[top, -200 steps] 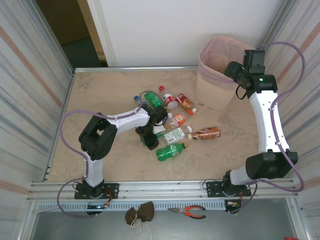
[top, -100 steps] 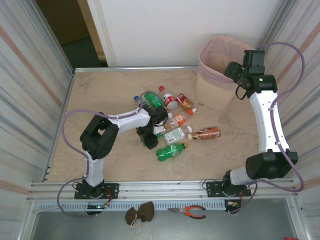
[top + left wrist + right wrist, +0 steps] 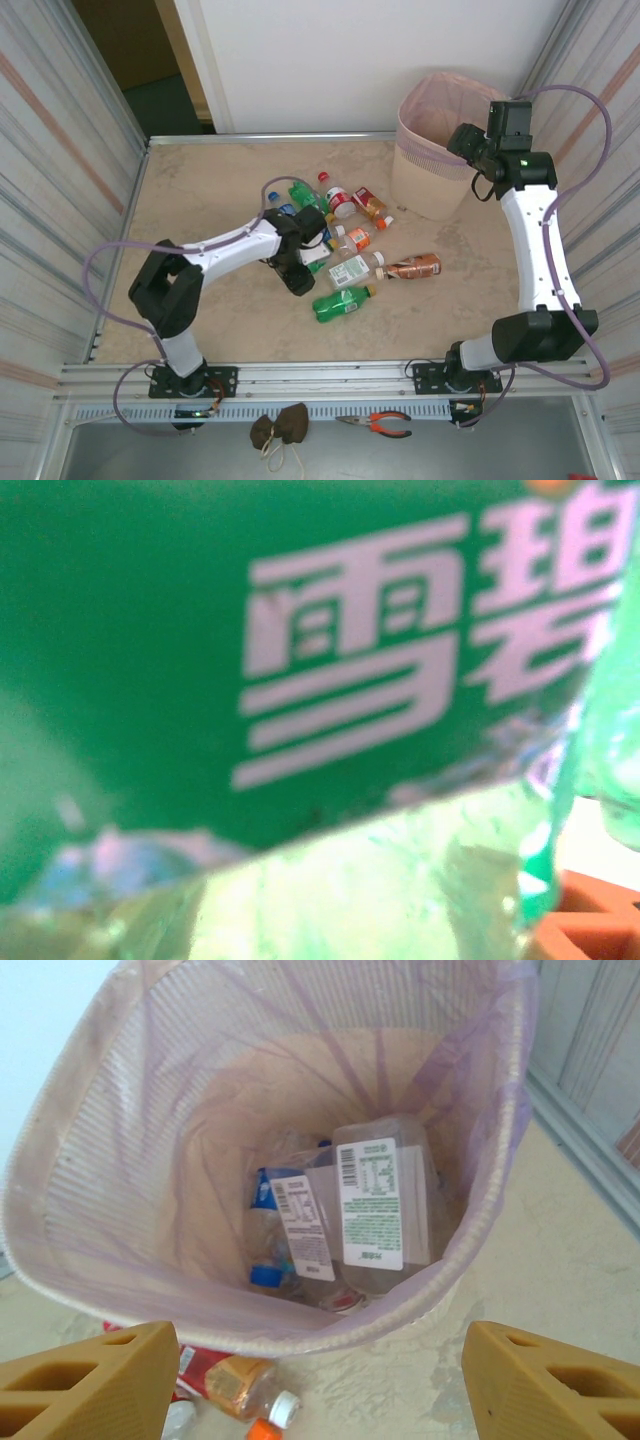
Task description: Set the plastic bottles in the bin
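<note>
Beneath right claw (image 3: 320, 1385), bin (image 3: 90, 1140) (bottles (image 3: 380, 1200) inside), green bottle (image 3: 300, 680) close before left claw (image 3: 300, 278)

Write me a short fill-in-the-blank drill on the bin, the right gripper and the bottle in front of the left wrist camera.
1. The right gripper hangs above the bin with its jaws ____.
2. The bottle close before the left wrist camera has a ____ label with white characters.
3. In the top view, the bin stands near the far ____ corner of the table.

Missing words: open; green; right
</note>
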Controlling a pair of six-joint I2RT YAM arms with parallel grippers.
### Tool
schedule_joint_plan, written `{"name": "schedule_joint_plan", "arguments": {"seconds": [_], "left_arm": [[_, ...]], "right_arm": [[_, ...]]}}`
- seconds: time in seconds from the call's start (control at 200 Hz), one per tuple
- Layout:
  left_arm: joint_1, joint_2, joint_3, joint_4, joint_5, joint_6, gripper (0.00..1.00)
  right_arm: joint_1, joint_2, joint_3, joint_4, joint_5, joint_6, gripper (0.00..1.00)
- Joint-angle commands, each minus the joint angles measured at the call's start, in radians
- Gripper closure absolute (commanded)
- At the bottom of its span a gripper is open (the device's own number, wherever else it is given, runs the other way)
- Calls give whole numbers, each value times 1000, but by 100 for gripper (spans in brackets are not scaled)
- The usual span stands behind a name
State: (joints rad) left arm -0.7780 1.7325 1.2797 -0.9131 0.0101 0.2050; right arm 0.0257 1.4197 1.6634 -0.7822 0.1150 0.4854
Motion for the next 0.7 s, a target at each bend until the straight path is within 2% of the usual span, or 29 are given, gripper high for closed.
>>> {"name": "schedule_joint_plan", "arguments": {"seconds": [0.0, 0.17, 0.416, 0.561, 0.691], "left_arm": [[18, -91, 1, 44, 98, 1, 48], [52, -219, 9, 167, 248, -24, 49], [97, -374, -13, 402, 489, -77, 49], [104, -425, -8, 527, 631, -108, 49], [104, -449, 10, 630, 753, -135, 49]], "right_arm": [[9, -58, -30, 51, -102, -25, 27], [8, -142, -144, 231, -388, -77, 27], [15, -231, -260, 482, -778, -83, 21], [57, -287, -308, 611, -909, -127, 19], [143, -340, -330, 658, -1000, -243, 15]]}}
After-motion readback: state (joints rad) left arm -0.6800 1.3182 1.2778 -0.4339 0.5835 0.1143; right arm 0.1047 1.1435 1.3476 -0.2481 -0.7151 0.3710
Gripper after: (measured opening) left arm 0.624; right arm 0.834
